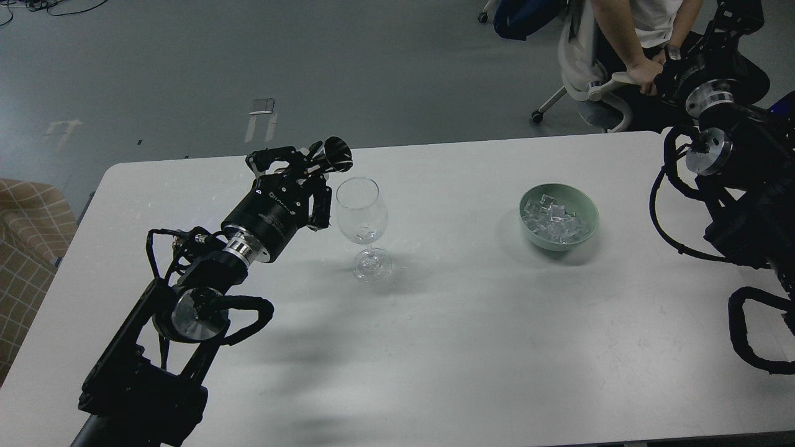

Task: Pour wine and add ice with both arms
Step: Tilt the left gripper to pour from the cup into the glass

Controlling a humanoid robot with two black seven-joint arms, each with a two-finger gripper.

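Note:
A clear wine glass [362,211] stands upright on the white table [435,347], left of centre. Whether a little clear wine lies at the bottom of its bowl is hard to tell from reflections. My left gripper [308,169] is shut on a small dark metal cup [334,154], held tilted on its side just left of and above the glass rim. A pale green bowl [586,234] holds several ice cubes [554,220], right of centre. My right arm [720,143] is folded at the right edge; its gripper end is dark and unclear.
A seated person [633,37] on a white office chair [590,87] is beyond the table's far right corner, hand close to my right arm. A beige checked seat [25,236] stands off the table's left edge. Grey floor lies beyond the far edge.

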